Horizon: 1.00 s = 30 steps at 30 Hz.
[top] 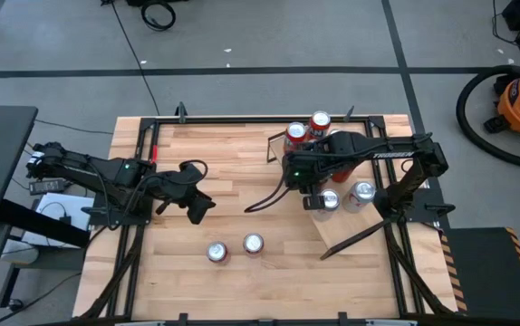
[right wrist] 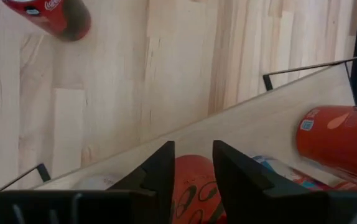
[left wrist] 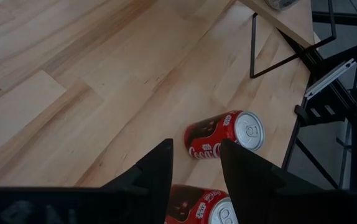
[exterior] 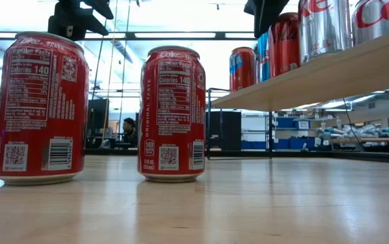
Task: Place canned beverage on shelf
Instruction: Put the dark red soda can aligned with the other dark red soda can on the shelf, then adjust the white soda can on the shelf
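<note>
I have four cans on the shelf [top: 351,231]; my right pincer [right wrist: 193,163] hangs above them, left pincer [left wrist: 196,163] spread above two bench cans [top: 235,247].

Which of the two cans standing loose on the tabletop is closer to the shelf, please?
The right-hand can of the pair in the high view; the other can stands beside it, farther from the shelf and nearer the left gripper.

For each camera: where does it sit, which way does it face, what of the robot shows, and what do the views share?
High: overhead, straight down; both arms, left gripper, right gripper.
Low: tabletop height, level across; two red cans, shelf; arm parts at top.
Left wrist: past its open fingers toward those cans.
Right wrist: over its gripper onto the shelf.
Shared: the two cans show in high, low and left wrist.
</note>
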Each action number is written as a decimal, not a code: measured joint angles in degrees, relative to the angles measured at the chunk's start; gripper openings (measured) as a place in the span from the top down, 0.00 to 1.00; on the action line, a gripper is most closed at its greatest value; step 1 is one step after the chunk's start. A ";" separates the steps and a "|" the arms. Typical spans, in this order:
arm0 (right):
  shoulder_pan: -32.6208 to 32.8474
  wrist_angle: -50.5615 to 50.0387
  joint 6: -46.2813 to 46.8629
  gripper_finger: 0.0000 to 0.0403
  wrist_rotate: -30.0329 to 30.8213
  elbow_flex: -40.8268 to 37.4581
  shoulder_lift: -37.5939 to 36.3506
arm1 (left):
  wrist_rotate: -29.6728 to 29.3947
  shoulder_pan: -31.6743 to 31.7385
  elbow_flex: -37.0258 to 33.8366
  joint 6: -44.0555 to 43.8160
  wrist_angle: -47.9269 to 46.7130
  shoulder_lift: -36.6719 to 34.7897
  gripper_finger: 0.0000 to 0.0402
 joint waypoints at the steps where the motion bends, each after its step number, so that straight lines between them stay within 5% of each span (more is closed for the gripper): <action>1: -0.03 -0.11 -0.02 0.71 0.00 0.00 0.00 | 0.00 0.01 0.00 0.00 0.00 0.00 0.64; 15: 4.47 0.84 3.45 0.72 -4.73 1.53 0.00 | -0.04 0.01 0.00 -0.05 0.00 0.00 0.64; 30: 11.73 -5.69 5.98 0.72 0.17 0.35 0.80 | -0.07 0.01 0.00 0.04 0.00 0.00 0.64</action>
